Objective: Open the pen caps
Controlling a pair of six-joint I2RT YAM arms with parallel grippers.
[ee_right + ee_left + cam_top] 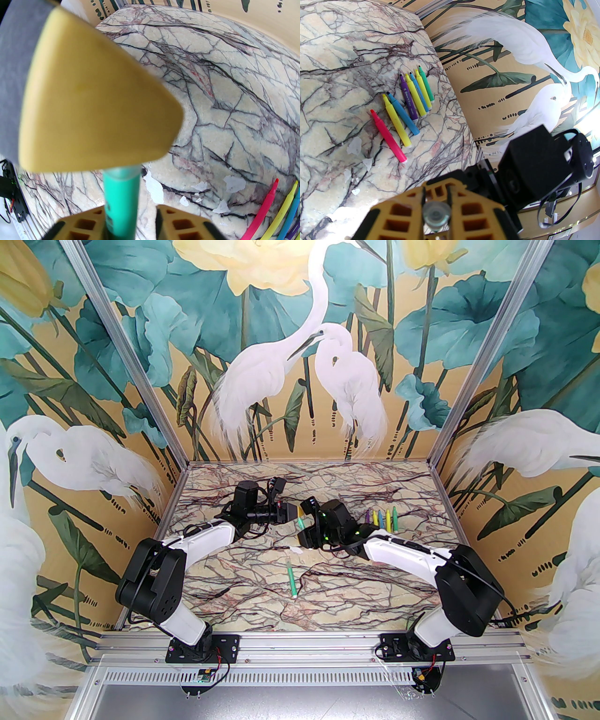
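My left gripper (436, 194) is shut on a clear pen cap (436, 214), seen end-on between its yellow fingers. In the top view it (293, 513) meets my right gripper (303, 527) above the middle of the table. A green pen (120, 201) stands between the right gripper's (130, 208) fingers. It rests against one finger, with a gap to the other. Its tip end is hidden behind the left gripper's finger (93, 105), so I cannot tell whether the cap is still on it. Several uncapped pens (405, 105) lie in a row on the marble.
Another green pen (291, 580) lies alone nearer the front of the table (375, 596). Flat whitish patches show in the marble beside the pink pen (388, 137). The row of pens (382, 519) lies just right of the right wrist.
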